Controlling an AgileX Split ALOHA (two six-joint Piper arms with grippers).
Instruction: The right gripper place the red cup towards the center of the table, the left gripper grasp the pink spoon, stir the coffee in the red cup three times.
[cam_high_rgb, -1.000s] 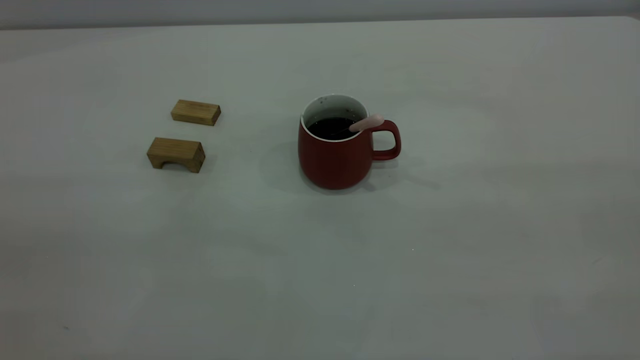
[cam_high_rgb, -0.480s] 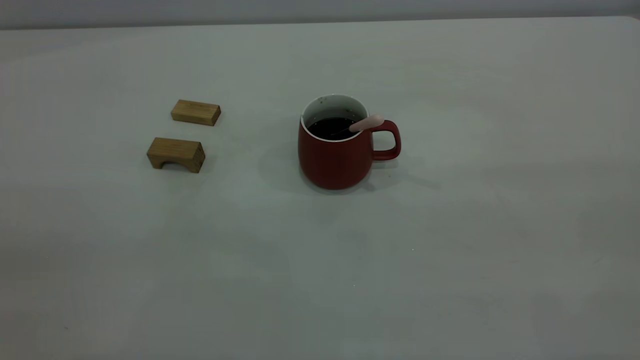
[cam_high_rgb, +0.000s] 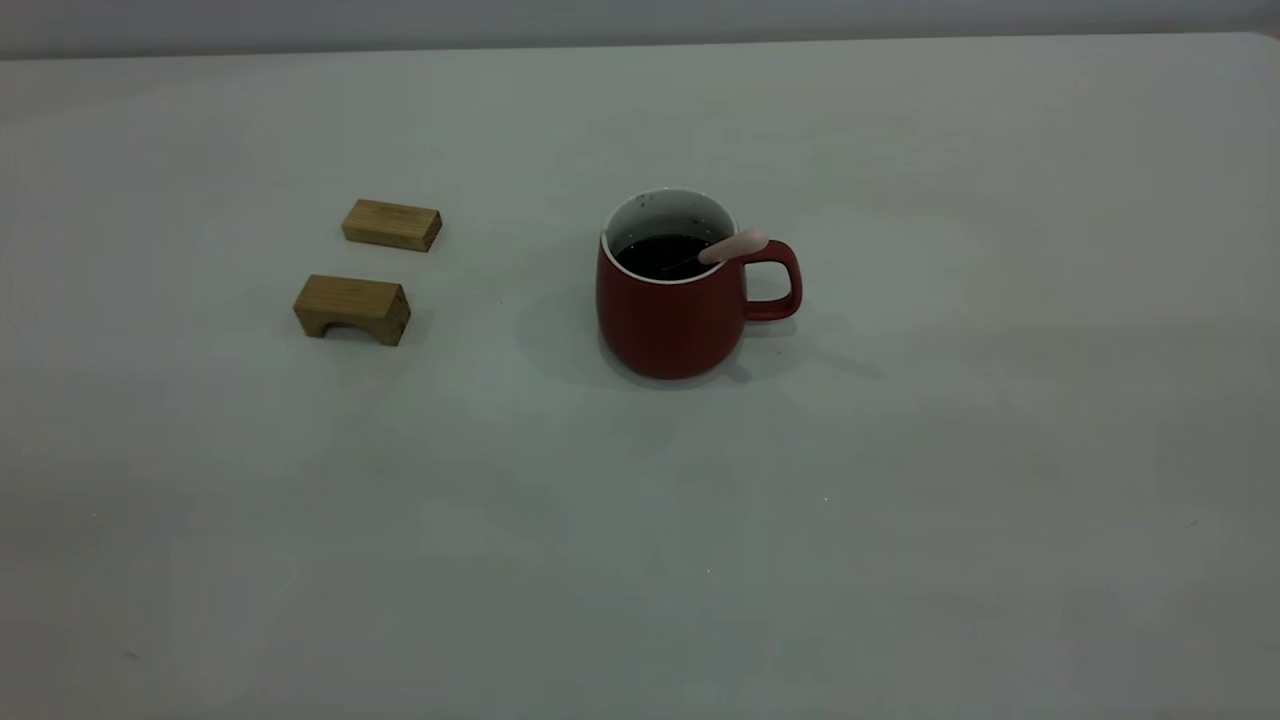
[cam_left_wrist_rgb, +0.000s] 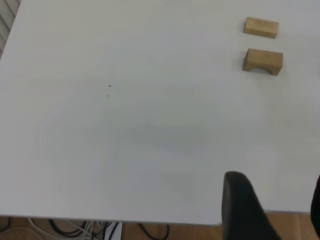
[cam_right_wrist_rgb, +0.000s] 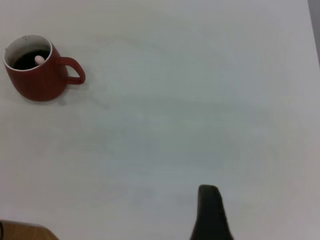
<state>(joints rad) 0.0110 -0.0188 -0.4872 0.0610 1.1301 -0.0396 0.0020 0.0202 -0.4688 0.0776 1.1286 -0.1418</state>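
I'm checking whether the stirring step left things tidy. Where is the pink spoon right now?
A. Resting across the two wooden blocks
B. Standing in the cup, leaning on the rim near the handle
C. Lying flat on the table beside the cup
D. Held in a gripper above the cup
B: the pink spoon sits in the red cup, its handle propped on the rim by the cup's handle, with no gripper near it.
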